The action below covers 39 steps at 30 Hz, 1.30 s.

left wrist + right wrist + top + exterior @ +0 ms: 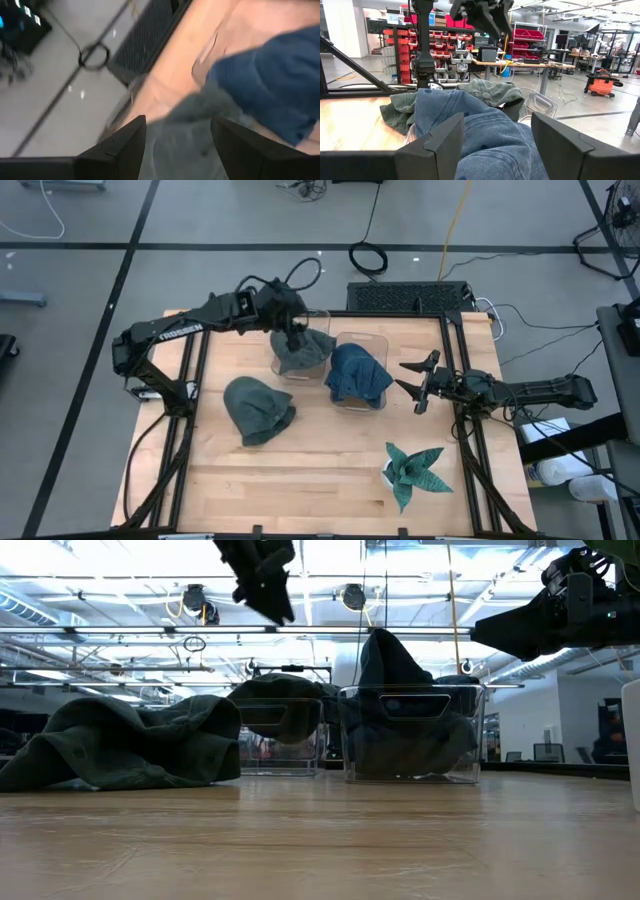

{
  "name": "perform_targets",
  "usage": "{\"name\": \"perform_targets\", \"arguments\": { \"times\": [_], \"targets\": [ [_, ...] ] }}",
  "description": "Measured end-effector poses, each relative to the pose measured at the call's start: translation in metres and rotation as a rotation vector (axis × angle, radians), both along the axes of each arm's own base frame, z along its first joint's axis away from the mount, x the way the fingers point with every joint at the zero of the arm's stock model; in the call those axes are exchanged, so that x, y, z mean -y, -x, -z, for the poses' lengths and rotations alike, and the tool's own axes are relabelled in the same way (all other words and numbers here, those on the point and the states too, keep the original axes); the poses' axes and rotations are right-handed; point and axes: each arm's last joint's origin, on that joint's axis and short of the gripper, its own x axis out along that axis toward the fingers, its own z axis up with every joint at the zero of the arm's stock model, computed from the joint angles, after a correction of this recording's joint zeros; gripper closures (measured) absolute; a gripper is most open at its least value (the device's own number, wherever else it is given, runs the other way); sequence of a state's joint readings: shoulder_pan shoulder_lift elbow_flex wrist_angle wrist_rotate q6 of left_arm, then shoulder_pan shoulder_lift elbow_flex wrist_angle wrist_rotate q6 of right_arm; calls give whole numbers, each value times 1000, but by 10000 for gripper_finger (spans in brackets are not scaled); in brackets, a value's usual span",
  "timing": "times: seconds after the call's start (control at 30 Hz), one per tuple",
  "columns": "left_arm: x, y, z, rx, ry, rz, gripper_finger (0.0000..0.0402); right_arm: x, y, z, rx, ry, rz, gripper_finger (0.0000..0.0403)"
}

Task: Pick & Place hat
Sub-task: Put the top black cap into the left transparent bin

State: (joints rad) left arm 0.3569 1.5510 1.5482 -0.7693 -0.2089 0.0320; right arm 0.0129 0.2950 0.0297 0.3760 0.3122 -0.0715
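A light wooden worktop (320, 470) stands on a grey concrete floor (200, 220) crossed by dark lines and loose cables (367, 255). Beyond it, racks of red bins (445, 42), a workbench (520, 64) and an orange shop vacuum (601, 81) fill a brightly lit workshop.

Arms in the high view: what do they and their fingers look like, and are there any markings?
Both arms are dark, near-black, slim and jointed. The left arm carries white TROSSEN lettering along one link. Thin dark cables run beside the right arm. Each ends in two dark, flat, tapered fingers, as on the right gripper and left gripper.
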Motion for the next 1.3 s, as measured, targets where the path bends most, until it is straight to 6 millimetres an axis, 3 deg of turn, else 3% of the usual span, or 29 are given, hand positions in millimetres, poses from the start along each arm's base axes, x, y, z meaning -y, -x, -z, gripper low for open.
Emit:
{"name": "perform_targets", "arguments": {
  "times": [0.3, 0.53, 0.77, 1.07, 1.3],
  "targets": [
    [-6, 11, 18, -90, 144, -19, 172, 0, 0, 0, 0, 0, 0, 181],
    [-14, 20, 58, -199, 176, -61, 172, 0, 0, 0, 0, 0, 0, 181],
    [-28, 30, 85, -231, 206, -114, 172, 0, 0, 0, 0, 0, 0, 181],
    [-30, 27, 105, -193, 143, -45, 172, 0, 0, 0, 0, 0, 0, 181],
    [-27, 24, 129, -198, 203, -2, 172, 0, 0, 0, 0, 0, 0, 181]
  ]
}}
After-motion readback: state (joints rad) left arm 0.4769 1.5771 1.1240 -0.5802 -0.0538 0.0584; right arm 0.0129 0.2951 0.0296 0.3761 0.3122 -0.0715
